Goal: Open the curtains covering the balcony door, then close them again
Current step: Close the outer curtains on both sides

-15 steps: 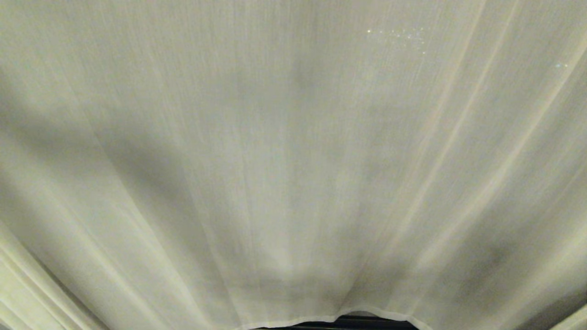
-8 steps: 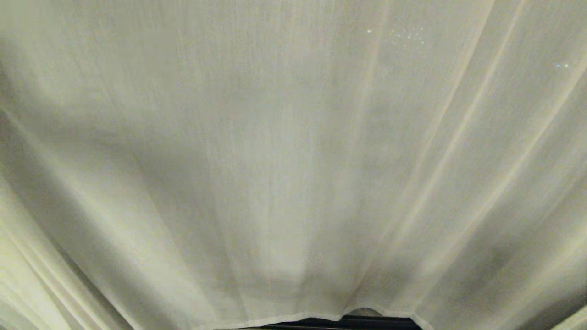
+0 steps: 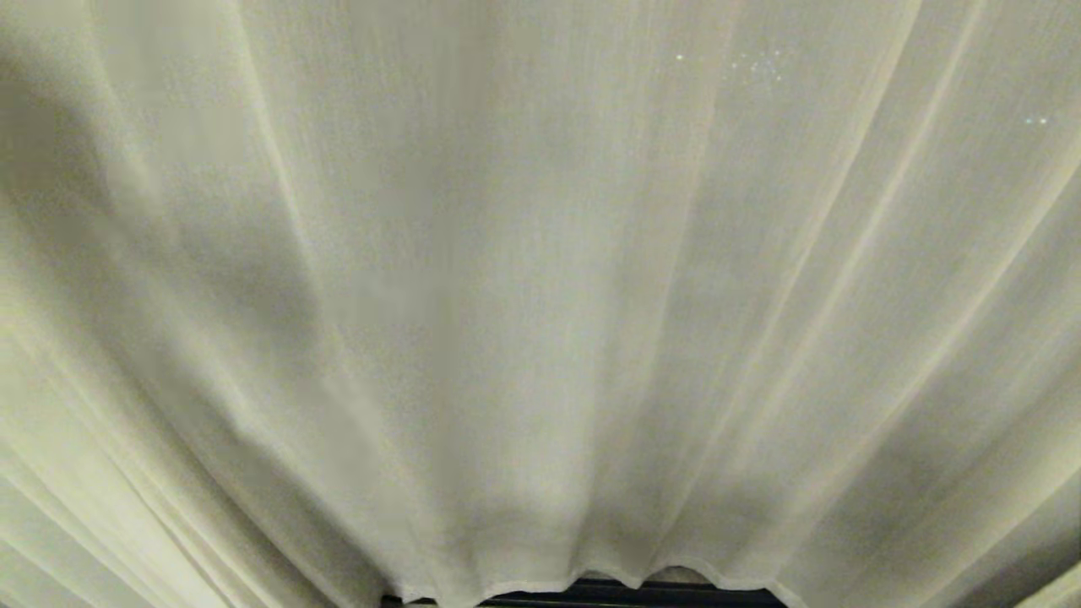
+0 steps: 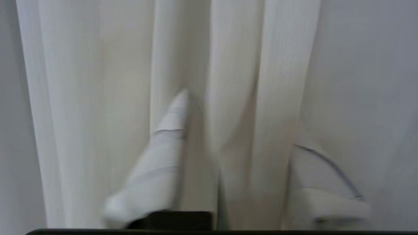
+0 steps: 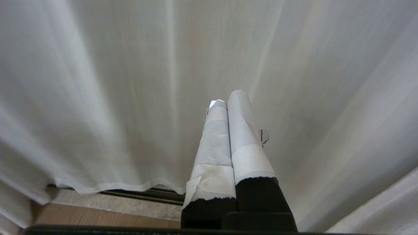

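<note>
Since a second ago the sheer curtain (image 3: 540, 279) has gathered: its hem (image 3: 540, 584) now hangs in tighter scallops, the folds on the robot's left of the hem's middle have bunched closer and steeper, and the dark shadow there has shifted up toward the corner. The curtain fills the head view; below the hem only a dark strip of door track (image 3: 591, 596) shows.

In the left wrist view the left gripper (image 4: 235, 137) stands with its taped fingers (image 4: 163, 163) apart, a pleat of curtain hanging between them; whether the cloth touches either finger I cannot tell.

The right gripper (image 5: 228, 98) has its two taped fingers pressed together, empty, just before the curtain above the hem, with wooden floor (image 5: 98, 218) below the track.
</note>
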You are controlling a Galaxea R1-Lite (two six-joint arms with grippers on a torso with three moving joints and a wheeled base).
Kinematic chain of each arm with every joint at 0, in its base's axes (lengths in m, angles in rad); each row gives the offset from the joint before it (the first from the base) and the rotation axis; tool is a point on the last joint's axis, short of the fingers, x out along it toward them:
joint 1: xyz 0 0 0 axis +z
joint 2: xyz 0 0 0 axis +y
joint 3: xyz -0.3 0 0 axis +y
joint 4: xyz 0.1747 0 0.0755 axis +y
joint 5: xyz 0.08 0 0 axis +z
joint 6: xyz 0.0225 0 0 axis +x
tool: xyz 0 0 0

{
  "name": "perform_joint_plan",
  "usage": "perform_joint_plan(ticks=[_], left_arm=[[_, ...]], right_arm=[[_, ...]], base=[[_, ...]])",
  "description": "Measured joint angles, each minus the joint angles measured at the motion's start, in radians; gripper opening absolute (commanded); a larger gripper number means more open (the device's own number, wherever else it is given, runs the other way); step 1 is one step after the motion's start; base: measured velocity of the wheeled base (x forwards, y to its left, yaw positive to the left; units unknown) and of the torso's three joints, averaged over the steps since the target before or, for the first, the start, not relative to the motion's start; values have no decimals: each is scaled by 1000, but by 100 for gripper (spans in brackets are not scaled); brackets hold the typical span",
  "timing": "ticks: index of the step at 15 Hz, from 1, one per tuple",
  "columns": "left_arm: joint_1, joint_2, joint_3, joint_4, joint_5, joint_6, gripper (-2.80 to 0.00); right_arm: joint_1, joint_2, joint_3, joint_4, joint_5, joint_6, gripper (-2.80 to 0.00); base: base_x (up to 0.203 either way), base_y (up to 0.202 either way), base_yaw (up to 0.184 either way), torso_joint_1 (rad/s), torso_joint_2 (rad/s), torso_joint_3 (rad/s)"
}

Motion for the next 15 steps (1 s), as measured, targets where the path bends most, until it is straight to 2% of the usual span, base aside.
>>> perform_joint_plan(ticks=[5, 7, 12, 15], left_arm=[[-69, -133, 203, 7, -33, 0, 0], [-104, -205, 266, 46, -33, 0, 0], [-184, -457, 409, 224, -35, 0, 0], [-236, -641, 487, 367, -36, 7, 0]], right_arm=[[0, 0, 0, 0, 0, 0, -280], [0, 0, 0, 0, -1, 0, -280], [0, 0, 0, 0, 0, 0, -280], [0, 0, 0, 0, 0, 0, -280]], base=[[0, 0, 0, 0, 0, 0], [0, 0, 0, 0, 0, 0], [0, 0, 0, 0, 0, 0], [0, 0, 0, 0, 0, 0]])
